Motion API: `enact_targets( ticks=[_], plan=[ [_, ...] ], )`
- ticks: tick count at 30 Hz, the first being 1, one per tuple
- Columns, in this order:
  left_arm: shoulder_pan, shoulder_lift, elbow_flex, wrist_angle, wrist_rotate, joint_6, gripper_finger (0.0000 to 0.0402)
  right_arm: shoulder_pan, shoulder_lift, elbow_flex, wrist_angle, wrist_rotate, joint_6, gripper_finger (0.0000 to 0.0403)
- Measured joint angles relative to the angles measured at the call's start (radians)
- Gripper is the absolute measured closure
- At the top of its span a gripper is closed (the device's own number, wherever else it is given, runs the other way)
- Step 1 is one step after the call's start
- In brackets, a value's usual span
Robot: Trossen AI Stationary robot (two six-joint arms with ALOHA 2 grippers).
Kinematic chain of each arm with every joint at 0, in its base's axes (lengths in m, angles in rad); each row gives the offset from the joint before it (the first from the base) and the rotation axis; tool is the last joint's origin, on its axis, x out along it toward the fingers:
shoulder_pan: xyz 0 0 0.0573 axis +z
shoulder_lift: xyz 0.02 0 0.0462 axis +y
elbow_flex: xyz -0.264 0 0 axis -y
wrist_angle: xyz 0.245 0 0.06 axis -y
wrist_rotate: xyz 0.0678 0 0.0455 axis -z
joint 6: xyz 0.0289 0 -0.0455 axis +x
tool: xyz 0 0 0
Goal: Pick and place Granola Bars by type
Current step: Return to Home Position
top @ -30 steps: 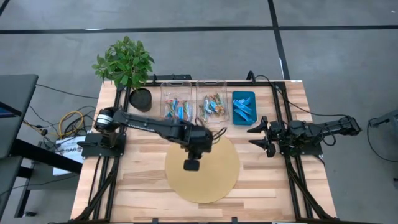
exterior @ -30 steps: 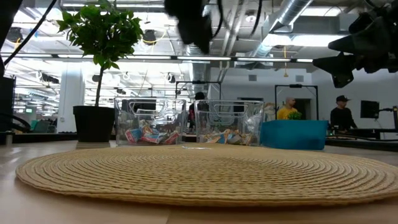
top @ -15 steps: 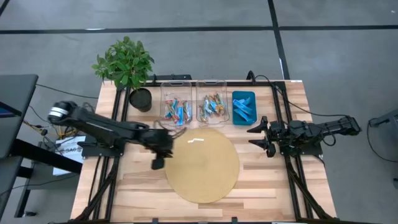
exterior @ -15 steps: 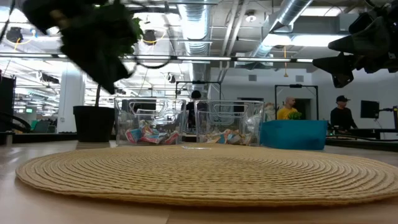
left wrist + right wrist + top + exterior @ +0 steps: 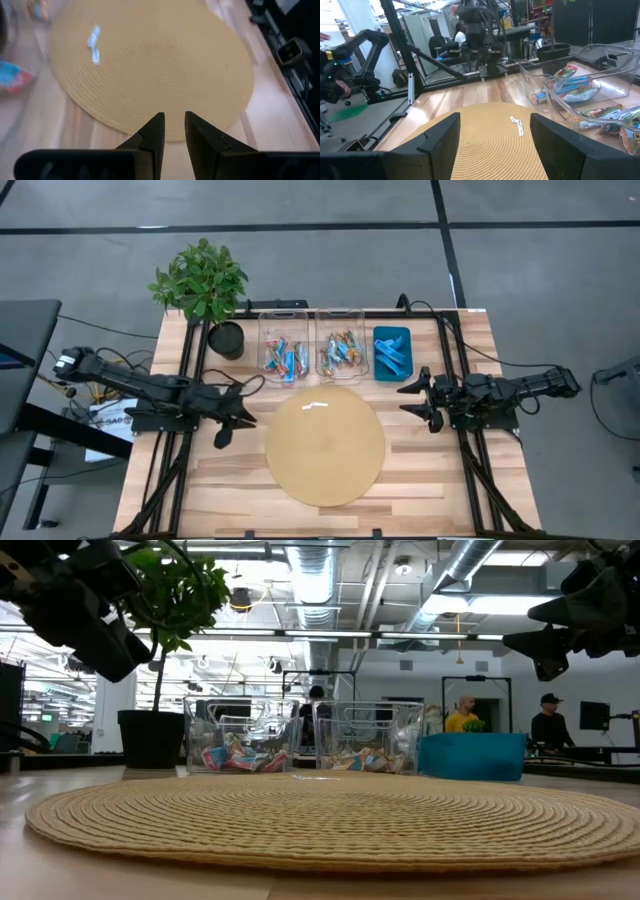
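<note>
While the left gripper [image 5: 232,423] is held raised over the table [image 5: 430,470] just off the left edge of the mat [image 5: 325,445], its fingers [image 5: 152,135] are drawn almost together, with only a narrow slit between them, and nothing is gripped. The right gripper [image 5: 412,398] is held just off the mat's right edge, pointed toward the mat, with its fingers [image 5: 442,137] spread wide and nothing between them. Apart from a small white piece lying on the mat, all bars [image 5: 284,358] are found beyond the mat's far edge, in three containers set side by side in a row. Those in blue and red wrappers are lying in the clear bin [image 5: 281,313] behind the mat's far-left part. The orange and brown bars [image 5: 342,350] are lying in the second bin [image 5: 340,312], behind the mat's middle. The blue bars [image 5: 396,358] are lying in the teal tray [image 5: 376,370], behind the mat's far-right part. A potted plant [image 5: 200,280] is noted farther left of the first bin. In the low view, people [image 5: 462,715] are noted in the room well behind the mat.
</note>
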State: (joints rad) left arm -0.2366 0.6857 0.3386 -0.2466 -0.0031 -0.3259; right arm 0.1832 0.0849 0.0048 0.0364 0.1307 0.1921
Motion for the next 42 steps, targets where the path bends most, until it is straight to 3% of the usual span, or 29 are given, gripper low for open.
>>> enact_targets(
  ticks=[8,14,25,31,42],
  plan=[
    [-0.001,-0.15,-0.107,0.115,-0.008,0.046,0.0335,0.0,0.0,0.0,0.0,0.0,0.0,0.0168],
    [-0.001,-0.257,-0.202,0.215,0.043,0.053,0.0335,0.0,0.0,0.0,0.0,0.0,0.0,0.0168],
    [-0.001,-0.484,-0.286,0.22,0.042,0.083,0.0335,0.0,0.0,0.0,0.0,0.0,0.0,0.0168],
    [-0.001,-0.597,-0.325,0.274,-0.011,0.099,0.0335,0.0,0.0,0.0,0.0,0.0,0.0,0.0168],
    [-0.001,-0.661,-0.328,0.281,-0.01,0.185,0.0335,0.0,0.0,0.0,0.0,0.0,0.0,0.0168]
  ],
)
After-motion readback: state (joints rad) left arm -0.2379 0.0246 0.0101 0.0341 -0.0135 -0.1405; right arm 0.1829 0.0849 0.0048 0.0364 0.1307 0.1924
